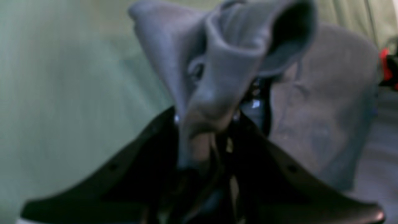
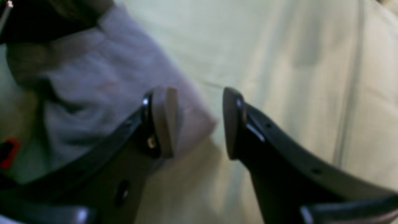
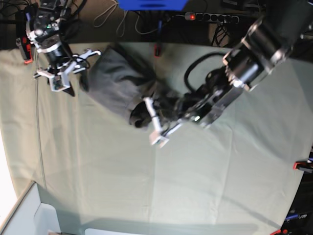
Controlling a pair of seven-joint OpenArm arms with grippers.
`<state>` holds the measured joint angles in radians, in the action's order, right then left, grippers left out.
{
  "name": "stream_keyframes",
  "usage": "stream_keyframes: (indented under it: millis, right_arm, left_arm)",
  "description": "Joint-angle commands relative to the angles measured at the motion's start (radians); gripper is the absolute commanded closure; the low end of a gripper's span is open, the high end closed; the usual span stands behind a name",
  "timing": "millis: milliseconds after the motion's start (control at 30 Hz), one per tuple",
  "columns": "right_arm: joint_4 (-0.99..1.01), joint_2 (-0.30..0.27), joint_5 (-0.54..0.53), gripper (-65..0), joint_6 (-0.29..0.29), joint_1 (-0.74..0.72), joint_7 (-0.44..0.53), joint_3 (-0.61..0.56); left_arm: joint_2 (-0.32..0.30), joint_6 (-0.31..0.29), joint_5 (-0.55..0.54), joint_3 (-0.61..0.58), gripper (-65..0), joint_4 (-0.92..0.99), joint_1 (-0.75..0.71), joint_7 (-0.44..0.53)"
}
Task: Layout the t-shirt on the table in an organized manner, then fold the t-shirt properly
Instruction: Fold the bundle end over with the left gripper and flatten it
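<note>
Cloth of pale green covers the table (image 3: 205, 186); we see red clamps (image 3: 300, 165) at its rim. At eleven o'clock lies the t-shirt (image 3: 115, 81), pinched by our left gripper (image 3: 150, 113). Our right gripper (image 3: 68, 66) stands spread. Five o'clock lies bare.

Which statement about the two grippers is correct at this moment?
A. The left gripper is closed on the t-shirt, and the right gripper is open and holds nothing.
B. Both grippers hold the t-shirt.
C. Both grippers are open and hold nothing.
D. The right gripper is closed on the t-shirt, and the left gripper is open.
A: grey fabric of the t-shirt is bunched inside the left gripper, while the right gripper stands apart with a corner of the t-shirt and the table seen between its fingers, nothing held.
</note>
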<state>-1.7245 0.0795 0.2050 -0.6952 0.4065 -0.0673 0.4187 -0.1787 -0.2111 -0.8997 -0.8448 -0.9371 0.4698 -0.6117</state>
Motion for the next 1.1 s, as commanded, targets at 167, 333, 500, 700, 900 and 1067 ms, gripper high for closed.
stream_keyframes:
  millis: [167,333,500,700,900,1067]
  right_arm:
    - [-0.018,0.004,-0.016,-24.4,-0.003,-0.022,0.022,0.122]
    - [-0.018,0.004,-0.016,-24.3,-0.003,-0.025,0.022,0.188]
    - [-0.012,0.001,-0.016,-24.3,-0.003,-0.025,0.022,0.222]
    - [-0.01,0.001,-0.016,-24.3,-0.003,-0.034,0.022,0.216]
    - [-0.01,0.006,-0.014,-24.3,-0.003,-0.044,0.017,0.214]
    - [-0.01,0.006,-0.012,-24.3,-0.003,-0.044,0.017,0.214]
  left_arm:
    - [0.163,-0.007,0.216,-0.06,0.0,0.16,0.159,0.031]
    - [0.324,-0.009,0.526,-0.058,0.0,0.278,0.162,0.083]
    - [0.336,-0.009,0.695,-0.057,-0.1,0.303,0.125,0.194]
    - [0.336,-0.009,0.701,-0.058,-2.7,0.293,0.126,0.201]
    - [0.336,-0.009,0.703,-0.058,-16.7,0.287,0.128,0.201]
    - [0.336,-0.009,0.704,-0.06,-19.2,0.212,0.131,0.194]
